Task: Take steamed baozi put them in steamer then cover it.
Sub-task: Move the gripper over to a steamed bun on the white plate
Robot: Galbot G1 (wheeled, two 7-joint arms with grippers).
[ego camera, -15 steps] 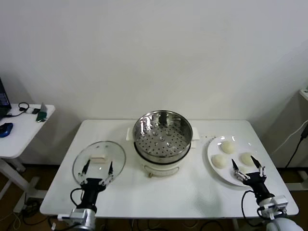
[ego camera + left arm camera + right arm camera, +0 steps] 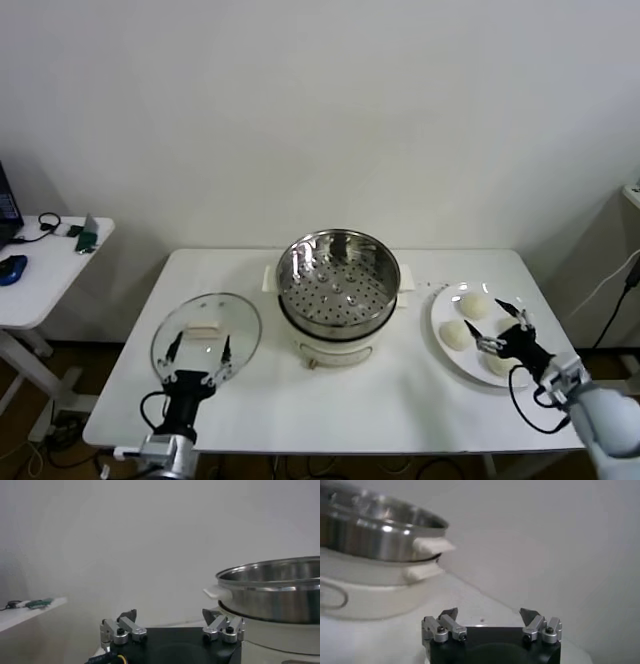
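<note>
Now the right gripper (image 2: 505,333) hangs over the white plate (image 2: 441,305) with its fingers spread wide and nothing between them, right above the steamed baozi (image 2: 473,304). Half a second back it sat nearer the table's front edge; it has swung in over the buns, while the left gripper (image 2: 200,352) waits, splayed, by the cover (image 2: 206,330). The risk: soft dough squashed or nudged off-plate if it closes off-centre. The steamer (image 2: 338,285) stands empty.

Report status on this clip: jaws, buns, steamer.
Right gripper open over plated cream-white dough buns, none held. Left gripper open by glass lid. Shiny steel steamer uncovered.
</note>
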